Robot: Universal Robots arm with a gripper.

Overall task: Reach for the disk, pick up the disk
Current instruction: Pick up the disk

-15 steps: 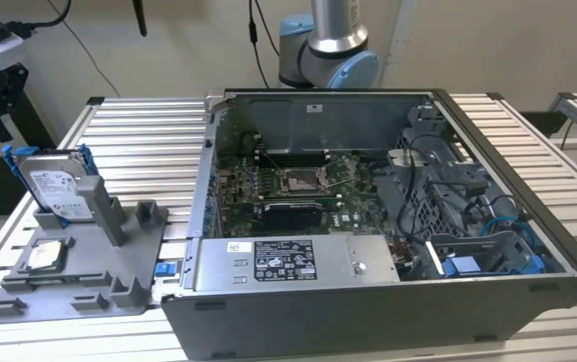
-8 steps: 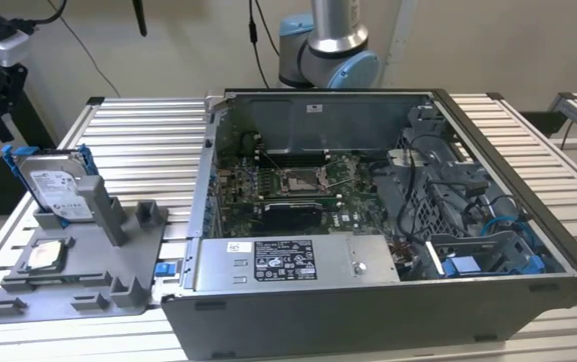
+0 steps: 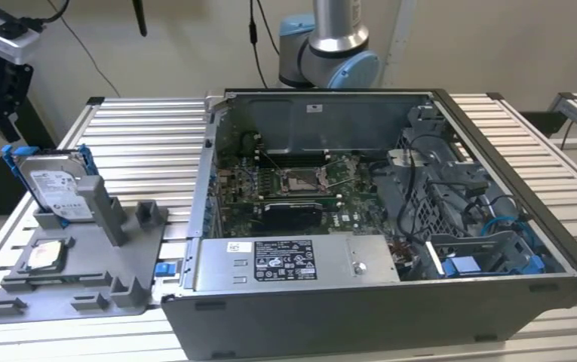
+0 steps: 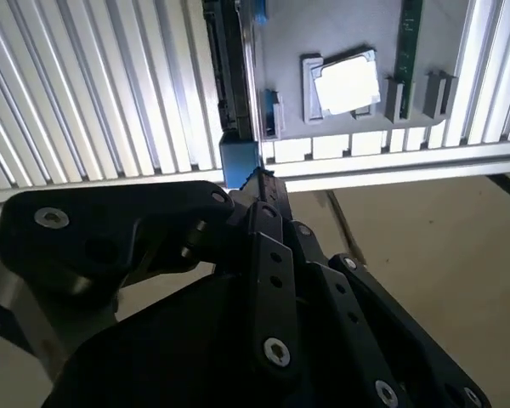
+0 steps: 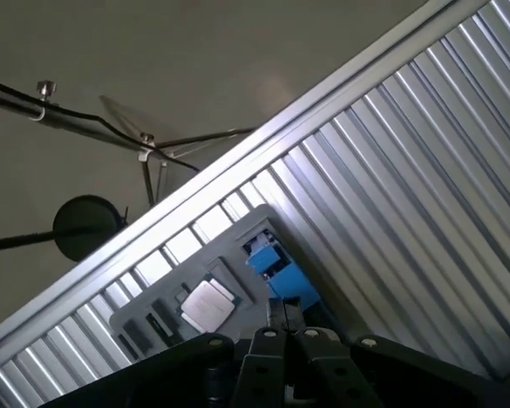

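A black robot hand (image 4: 259, 177), fingers pinched shut and empty, hovers at the slatted aluminium surface's (image 3: 137, 143) edge. The silver-grey, blue-railed hard disk (image 3: 55, 185) stands upright in a grey plastic holder (image 3: 87, 264), at the hand's five o'clock in the exterior view. Open slats lie at the disk's three o'clock.

**Closed pincer (image 4: 259, 181) at the disk (image 4: 228, 85) and its blue rail (image 4: 238, 161)**

The black pincer has its tips pressed together. Take them as the dial centre, with twelve where they point. At twelve the disk shows edge-on, its blue rail just beside the tips; whether they touch cannot be told. At one o'clock a small silver processor (image 4: 348, 85) lies in the grey holder (image 4: 323, 34). The ribbed desk (image 4: 93, 93) spreads at ten o'clock.
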